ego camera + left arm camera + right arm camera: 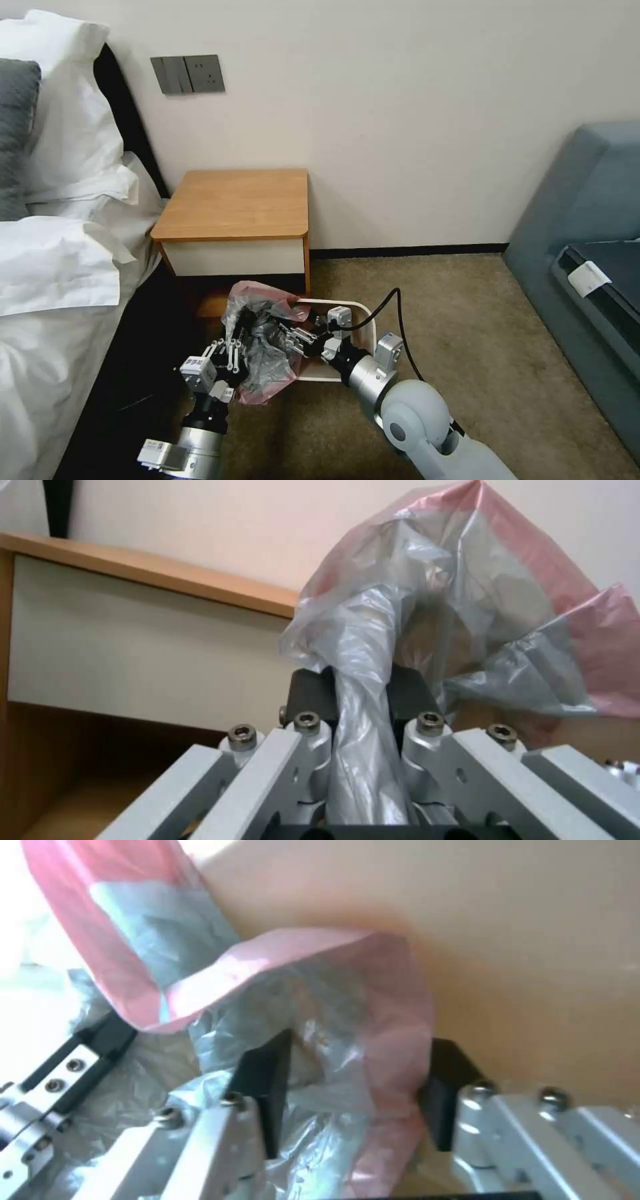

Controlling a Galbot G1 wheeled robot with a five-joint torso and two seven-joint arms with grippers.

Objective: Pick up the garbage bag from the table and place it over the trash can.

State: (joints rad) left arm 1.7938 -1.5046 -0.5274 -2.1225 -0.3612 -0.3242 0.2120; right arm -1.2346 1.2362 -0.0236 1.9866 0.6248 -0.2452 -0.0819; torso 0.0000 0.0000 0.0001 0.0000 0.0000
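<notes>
The garbage bag (265,365), crinkled grey plastic with a pinkish-red edge, hangs bunched over the left end of the cream-white trash can (365,315) on the carpet in front of the table (237,200). My left gripper (230,352) is shut on a twisted strand of the garbage bag (467,605), as the left wrist view shows at the left gripper (360,695), with the table (153,572) behind. My right gripper (295,337) reaches over the bin into the bag. In the right wrist view the right gripper (357,1090) stands open, a pink fold of the garbage bag (320,990) lying loosely between its pads.
A bed with white linen (60,267) runs along the left, close to my left arm. A grey-blue sofa (587,267) stands at the right. Open carpet (467,320) lies between bin and sofa. A black cable (400,320) loops off my right wrist.
</notes>
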